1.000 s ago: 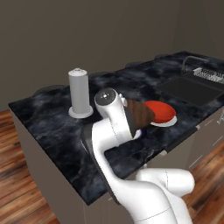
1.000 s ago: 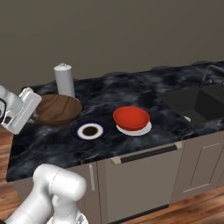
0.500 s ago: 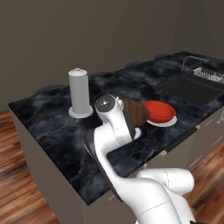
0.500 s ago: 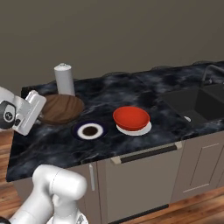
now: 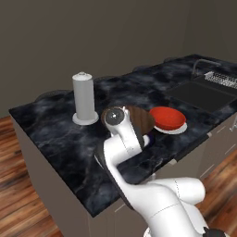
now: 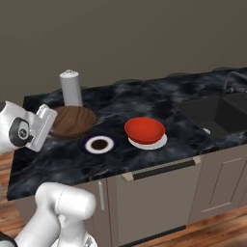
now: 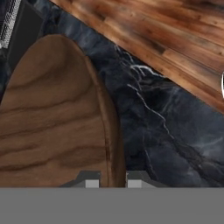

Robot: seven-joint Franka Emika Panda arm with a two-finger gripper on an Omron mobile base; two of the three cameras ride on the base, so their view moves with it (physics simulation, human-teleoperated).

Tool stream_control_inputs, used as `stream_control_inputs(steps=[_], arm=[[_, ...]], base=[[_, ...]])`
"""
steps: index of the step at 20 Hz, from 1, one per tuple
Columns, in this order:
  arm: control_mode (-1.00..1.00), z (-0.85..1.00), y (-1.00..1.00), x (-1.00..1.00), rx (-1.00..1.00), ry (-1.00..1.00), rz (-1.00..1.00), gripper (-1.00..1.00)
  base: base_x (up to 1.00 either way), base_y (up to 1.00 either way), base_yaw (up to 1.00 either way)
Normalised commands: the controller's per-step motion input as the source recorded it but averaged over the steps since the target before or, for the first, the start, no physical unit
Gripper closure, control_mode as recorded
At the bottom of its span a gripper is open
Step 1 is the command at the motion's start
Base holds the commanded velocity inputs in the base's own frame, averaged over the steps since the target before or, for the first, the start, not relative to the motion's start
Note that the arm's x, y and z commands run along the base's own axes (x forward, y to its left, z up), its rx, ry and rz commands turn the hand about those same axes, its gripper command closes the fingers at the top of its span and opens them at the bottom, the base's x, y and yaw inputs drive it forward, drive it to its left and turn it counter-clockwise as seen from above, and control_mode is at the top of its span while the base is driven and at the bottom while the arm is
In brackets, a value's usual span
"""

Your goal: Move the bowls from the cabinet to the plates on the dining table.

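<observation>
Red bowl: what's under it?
A white plate, its rim showing around the red bowl on the black marble counter. The plate's middle is covered by the bowl.

Both base cameras look forward and down over the counter (image 5: 55, 134) from behind the arm, 1 from its left, 1 from its right. They share the red bowl (image 5: 167, 117) and white cylinder (image 6: 71, 87). The hand camera sits close above the wooden bowl (image 7: 52, 122).

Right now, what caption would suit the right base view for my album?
Robot gripper shut on a wooden bowl above the marble island, beside a red bowl already on its white plate.
</observation>
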Motion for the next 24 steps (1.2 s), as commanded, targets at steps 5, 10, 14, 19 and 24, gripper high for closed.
stream_control_inputs(steps=[5,10,14,19,24], arm=[[-1.0,-0.28,-0.08,0.24,0.01,-0.01,0.0,1.0],[-1.0,-0.26,-0.08,0.18,0.0,-0.01,-0.01,1.0],[-1.0,-0.17,-0.03,0.15,0.0,-0.04,-0.02,1.0],[-1.0,-0.16,-0.01,0.14,0.0,-0.07,-0.01,1.0],[-1.0,-0.14,-0.12,0.12,0.0,-0.06,-0.01,1.0]], base=[[0.0,0.0,0.0],[0.0,0.0,0.0],[0.0,0.0,0.0],[0.0,0.0,0.0],[0.0,0.0,0.0]])
